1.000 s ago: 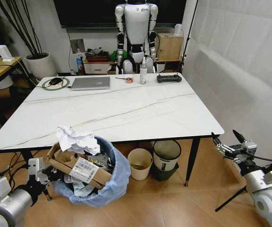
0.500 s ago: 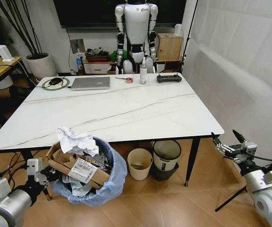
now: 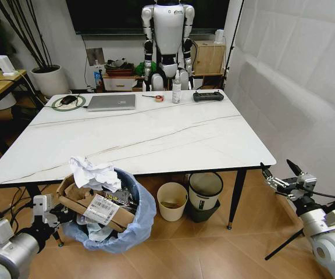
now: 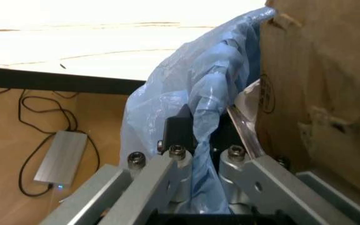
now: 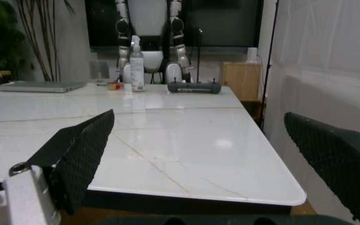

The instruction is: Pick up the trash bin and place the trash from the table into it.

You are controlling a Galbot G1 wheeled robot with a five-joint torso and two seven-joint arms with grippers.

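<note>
With the table (image 3: 156,133) bare of litter and the trash (image 3: 95,195) heaped in the trash bin (image 3: 134,224), the step in hand looked like carrying or setting down the full bin. Doing it well meant keeping the bin upright and moving it slowly, because the crumpled paper (image 3: 93,171) and the torn cardboard box (image 3: 86,203) stood above the rim and could tip out, and the grip was on thin bag and rim only.

The left claw (image 3: 50,213) was closed on the bin's rim, with the blue bag (image 4: 198,140) bunched between its fingers (image 4: 167,168). The bin hung just beside that claw, towards the robot's middle, below the near table edge; the cardboard pressed against the claw's inner side.

The right claw (image 3: 281,174) was wide open and held nothing, off the table's near corner, well apart from the bin.
</note>
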